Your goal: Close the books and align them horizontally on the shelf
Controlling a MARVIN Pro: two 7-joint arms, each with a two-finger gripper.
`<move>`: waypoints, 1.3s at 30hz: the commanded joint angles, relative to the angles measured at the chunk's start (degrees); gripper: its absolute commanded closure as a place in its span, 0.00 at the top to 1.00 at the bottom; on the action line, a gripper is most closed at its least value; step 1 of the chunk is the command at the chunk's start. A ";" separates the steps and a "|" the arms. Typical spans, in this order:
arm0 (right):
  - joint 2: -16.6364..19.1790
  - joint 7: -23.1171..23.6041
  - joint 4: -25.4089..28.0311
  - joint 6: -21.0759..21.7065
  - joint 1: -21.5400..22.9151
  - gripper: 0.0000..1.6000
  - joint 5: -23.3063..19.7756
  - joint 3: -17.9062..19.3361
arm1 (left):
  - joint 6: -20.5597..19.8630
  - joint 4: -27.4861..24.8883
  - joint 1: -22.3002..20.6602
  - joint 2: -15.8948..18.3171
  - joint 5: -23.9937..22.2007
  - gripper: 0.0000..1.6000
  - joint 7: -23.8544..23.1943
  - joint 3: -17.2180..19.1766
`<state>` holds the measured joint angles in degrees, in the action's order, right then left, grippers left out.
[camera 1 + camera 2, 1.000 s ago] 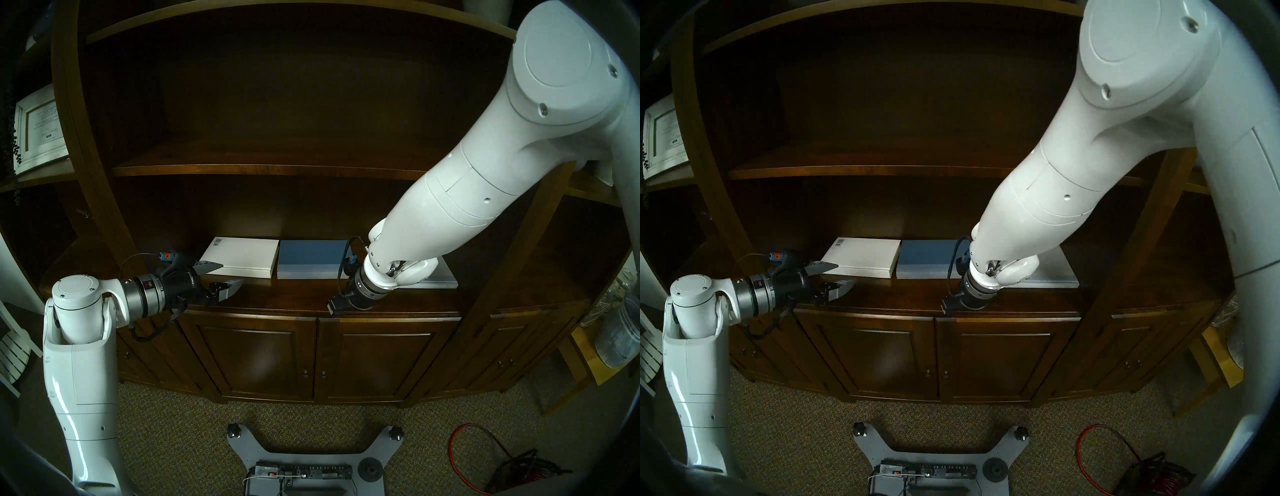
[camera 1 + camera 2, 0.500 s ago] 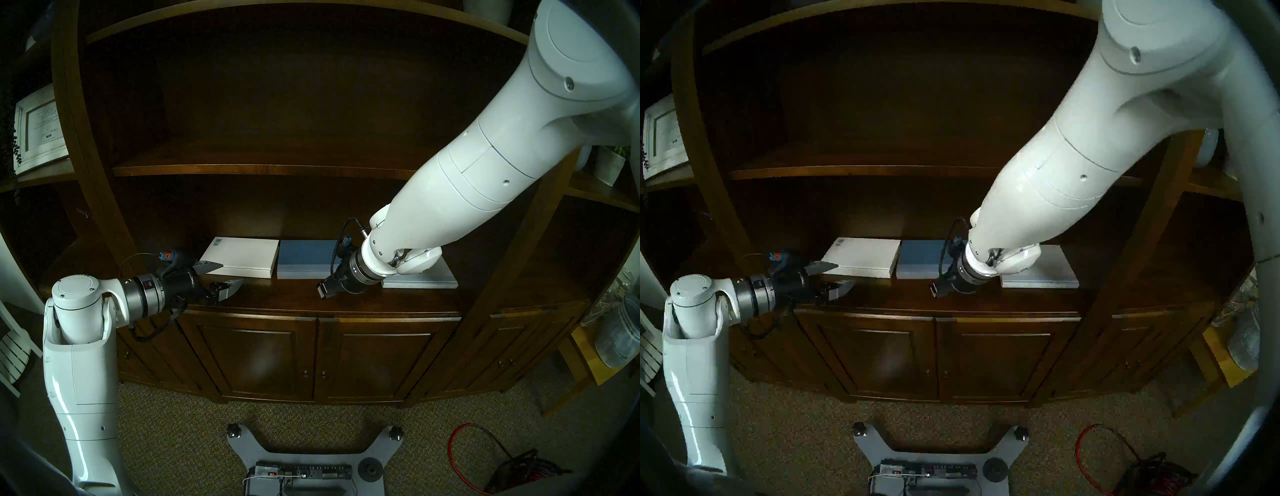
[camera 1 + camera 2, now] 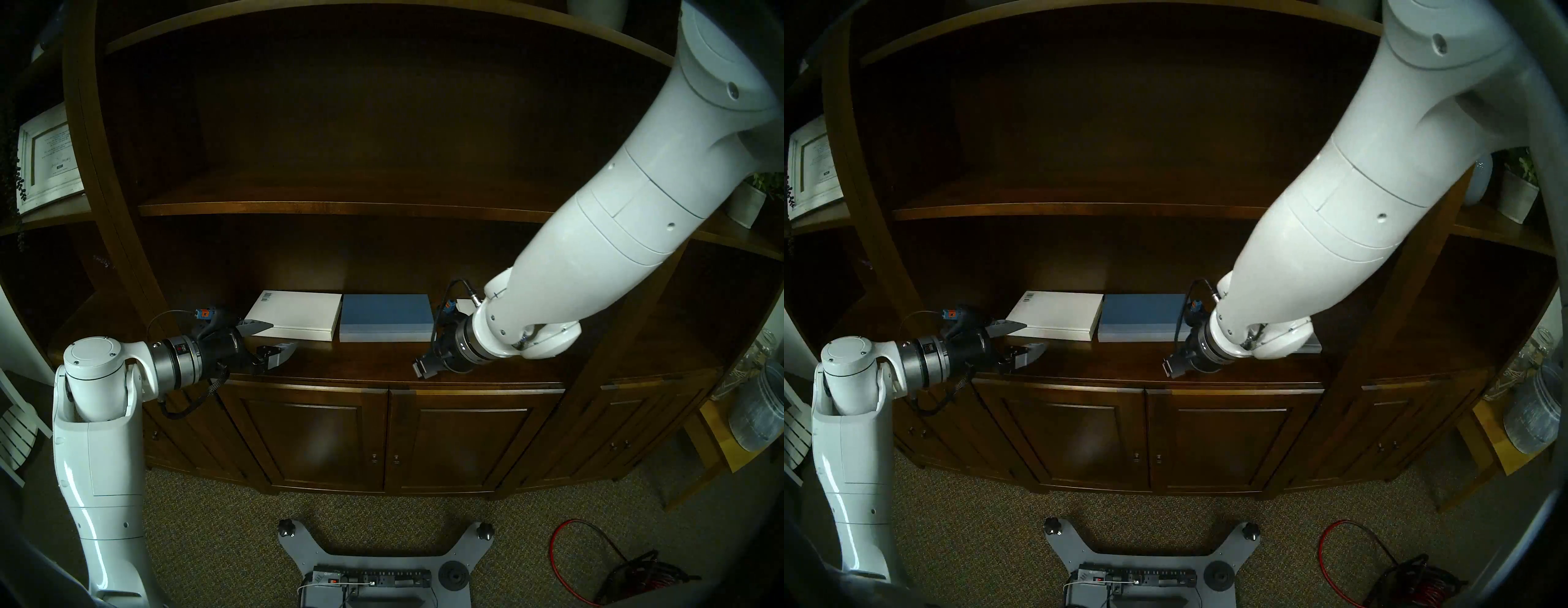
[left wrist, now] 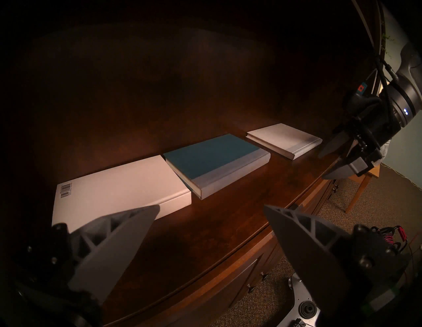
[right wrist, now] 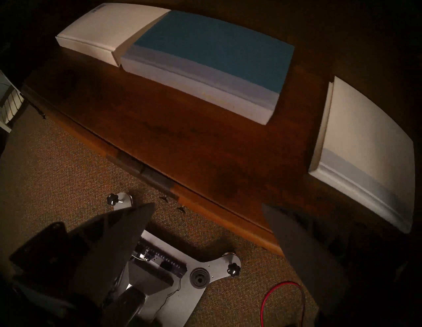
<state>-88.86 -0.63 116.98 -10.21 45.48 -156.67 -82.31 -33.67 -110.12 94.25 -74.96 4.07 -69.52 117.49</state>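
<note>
Right gripper: opened wide, nothing held.
Left gripper: opened wide, nothing held.
Striped white book: seen whole at 3 o'clock from the right wrist, and whole from the left wrist too.

All 4 views are dim, with a dark fisheye rim and lines bowed toward the edges. In the head views the bookcase recess is nearly black, while the white arms glare. The glossy shelf shows a warm sheen in the left wrist view. The right wrist view is grainy, and its white book looks smeared by blur.
</note>
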 commanded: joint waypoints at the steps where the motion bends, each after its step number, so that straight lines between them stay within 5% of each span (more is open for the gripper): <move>1: 3.41 0.85 7.69 -2.99 6.77 1.00 1.62 -2.85 | 0.14 -0.90 -1.11 0.11 -0.33 1.00 0.01 0.03; 7: 4.17 1.27 12.54 -5.17 8.12 1.00 2.86 -5.01 | 0.17 -0.82 -1.05 0.14 -0.29 1.00 -0.01 0.02; 8: 4.81 1.52 16.87 -6.85 10.95 1.00 3.49 -6.41 | 0.18 -0.82 -1.06 0.15 -0.30 1.00 -0.01 0.01; 21: 8.72 3.78 23.02 -18.65 15.77 1.00 9.40 -14.51 | 0.21 -0.91 -1.22 0.13 -0.38 1.00 -0.01 0.02; 39: 13.05 0.24 20.17 -34.22 7.29 1.00 21.16 -21.14 | 0.14 -1.04 -1.37 0.03 -0.49 1.00 0.03 0.05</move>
<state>-78.13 1.64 138.51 -38.08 55.56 -139.74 -102.18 -33.57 -109.95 94.32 -74.89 4.10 -69.54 117.47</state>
